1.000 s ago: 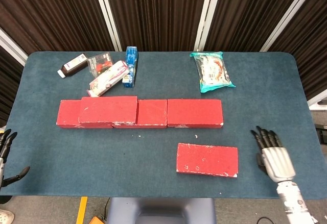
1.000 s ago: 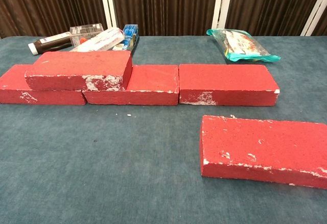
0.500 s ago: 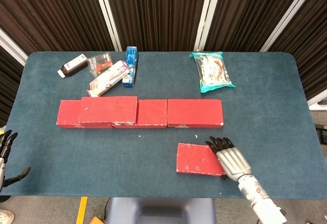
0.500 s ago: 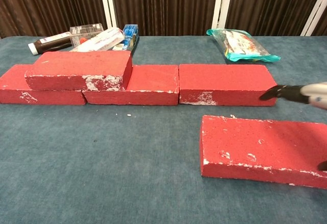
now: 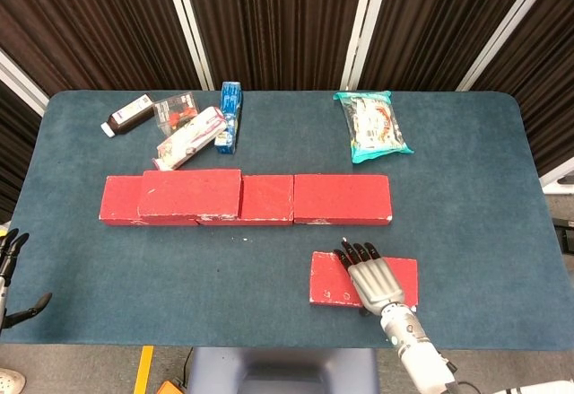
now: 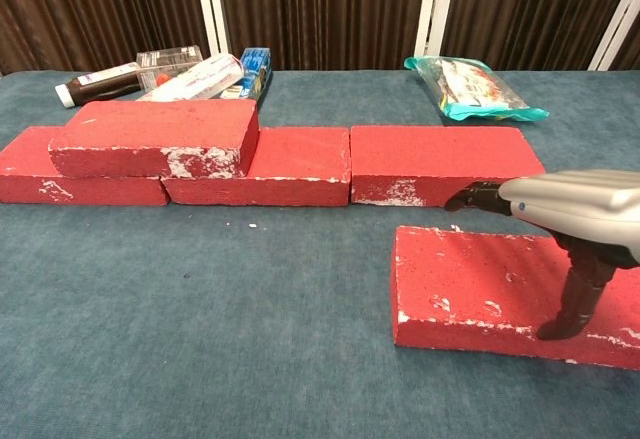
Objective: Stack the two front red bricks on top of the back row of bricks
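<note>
One red brick [image 5: 327, 279] [image 6: 470, 279] lies flat at the front right of the blue table. My right hand [image 5: 370, 279] [image 6: 580, 214] hovers over its middle, palm down, fingers stretched toward the back row, thumb hanging down over the brick's near side; it holds nothing. The back row [image 5: 343, 198] [image 6: 440, 164] runs left to right, with another red brick [image 5: 190, 194] [image 6: 155, 137] stacked on its left part. My left hand [image 5: 11, 273] stays off the table's left edge, fingers spread and empty.
Behind the row lie a teal snack packet [image 5: 375, 125] [image 6: 475, 89], a blue box [image 5: 230, 116], a white tube [image 5: 190, 136] and a dark bottle [image 5: 128, 114]. The table's front edge [image 5: 269, 345] runs close below the front brick.
My right hand has swept left from the table's right side onto a spot above the front brick. The bricks and the left hand have not moved.
</note>
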Tool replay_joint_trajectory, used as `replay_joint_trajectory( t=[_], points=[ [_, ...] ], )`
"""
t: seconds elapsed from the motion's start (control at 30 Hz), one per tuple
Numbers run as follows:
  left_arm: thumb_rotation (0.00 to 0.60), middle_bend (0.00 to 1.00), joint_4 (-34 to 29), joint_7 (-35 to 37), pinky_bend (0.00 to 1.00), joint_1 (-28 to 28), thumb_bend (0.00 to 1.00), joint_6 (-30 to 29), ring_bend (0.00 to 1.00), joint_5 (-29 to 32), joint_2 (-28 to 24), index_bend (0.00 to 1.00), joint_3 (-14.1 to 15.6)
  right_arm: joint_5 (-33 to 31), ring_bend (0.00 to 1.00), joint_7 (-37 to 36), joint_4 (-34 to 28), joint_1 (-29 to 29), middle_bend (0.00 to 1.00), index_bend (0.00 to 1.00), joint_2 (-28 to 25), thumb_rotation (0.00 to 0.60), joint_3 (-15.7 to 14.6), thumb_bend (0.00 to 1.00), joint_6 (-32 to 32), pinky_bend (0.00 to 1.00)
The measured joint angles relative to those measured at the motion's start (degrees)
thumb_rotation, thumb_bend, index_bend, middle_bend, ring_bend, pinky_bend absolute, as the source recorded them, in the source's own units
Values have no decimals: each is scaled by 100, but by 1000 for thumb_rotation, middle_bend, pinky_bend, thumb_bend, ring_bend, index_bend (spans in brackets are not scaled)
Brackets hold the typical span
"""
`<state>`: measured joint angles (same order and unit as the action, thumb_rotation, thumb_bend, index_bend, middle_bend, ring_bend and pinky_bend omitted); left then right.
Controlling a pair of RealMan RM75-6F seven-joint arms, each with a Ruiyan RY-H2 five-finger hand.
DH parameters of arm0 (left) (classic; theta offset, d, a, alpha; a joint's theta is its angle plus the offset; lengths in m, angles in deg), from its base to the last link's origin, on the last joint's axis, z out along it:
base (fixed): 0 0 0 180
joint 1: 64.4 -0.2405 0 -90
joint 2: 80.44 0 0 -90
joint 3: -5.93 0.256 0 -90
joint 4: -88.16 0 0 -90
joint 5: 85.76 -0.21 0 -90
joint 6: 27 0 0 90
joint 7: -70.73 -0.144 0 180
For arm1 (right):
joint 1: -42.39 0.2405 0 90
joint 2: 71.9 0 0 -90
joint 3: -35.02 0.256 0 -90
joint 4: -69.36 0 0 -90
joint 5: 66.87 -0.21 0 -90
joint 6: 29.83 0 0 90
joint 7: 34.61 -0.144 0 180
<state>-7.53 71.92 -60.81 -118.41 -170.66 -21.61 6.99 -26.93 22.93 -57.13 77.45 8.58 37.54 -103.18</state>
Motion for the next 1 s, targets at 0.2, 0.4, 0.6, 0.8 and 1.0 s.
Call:
replay_joint_trajectory(
  t=[0.2,0.4,0.6,0.8,1.0],
  points=[
    [600,0,-23,-51,18,-22,201,69,0,-7,5,0,-39,-104,0,-69,119,84,0,0,68,600,-66,0,-127,0],
    [600,0,-78,17,18,-21,201,161,0,-44,-14,0,-44,-268,0,-176,259,173,0,0,58,600,-83,0,-101,0],
    [600,0,-101,-225,18,-42,200,168,0,-32,8,0,-76,-336,0,-322,383,238,0,0,79,600,-127,0,-59,0],
    [600,0,-142,-240,18,-75,201,210,0,39,16,0,-155,-253,0,-489,386,261,0,0,85,600,-148,0,-45,0],
    [600,0,-158,-236,18,-112,201,205,0,60,15,0,-198,-84,0,-556,245,268,0,0,59,600,-257,0,-87,0]
  ],
)
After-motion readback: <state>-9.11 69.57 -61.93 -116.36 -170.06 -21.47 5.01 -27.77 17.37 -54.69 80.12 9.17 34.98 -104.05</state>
